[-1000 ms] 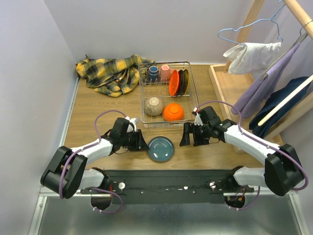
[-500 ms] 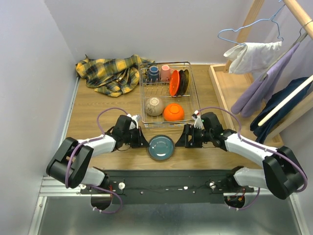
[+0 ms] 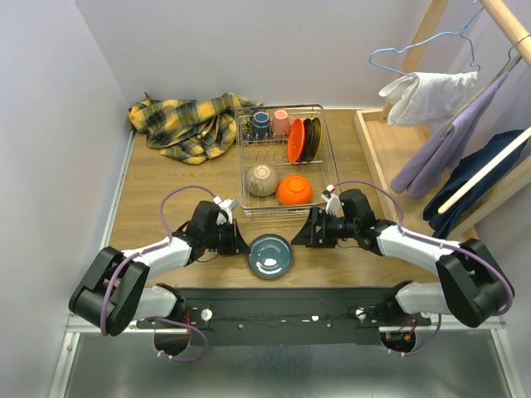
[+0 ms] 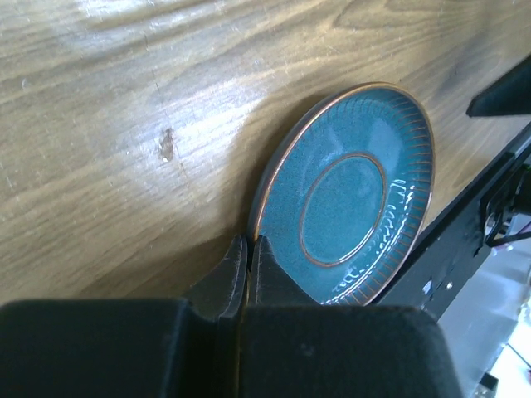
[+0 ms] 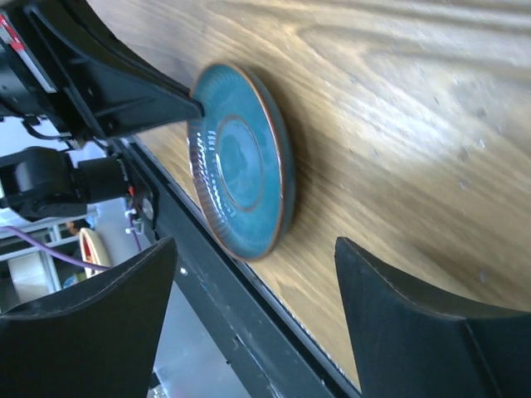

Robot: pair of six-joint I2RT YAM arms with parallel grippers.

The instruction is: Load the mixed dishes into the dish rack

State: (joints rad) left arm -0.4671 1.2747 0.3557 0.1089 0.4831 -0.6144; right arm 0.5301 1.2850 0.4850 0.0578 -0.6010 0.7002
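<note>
Plate [image 3: 270,255] has slid a touch toward the arm bases since half a second ago, and right claw [image 3: 309,235] has crept in nearer its rim. Left claw [image 3: 243,248] is clamped on the plate's left edge, rim pinched between its fingers [image 4: 228,278], plate sticking out ahead of it. Right claw is spread wide and holds nothing, with the plate just ahead and not touching. Rack [image 3: 264,151] sits beyond both claws, part loaded.

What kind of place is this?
Probably a lab test cell staged as a home chore area: a walled-in wooden table, a part-loaded wire dish rack, and clothes hanging from a wooden rail at the right.
</note>
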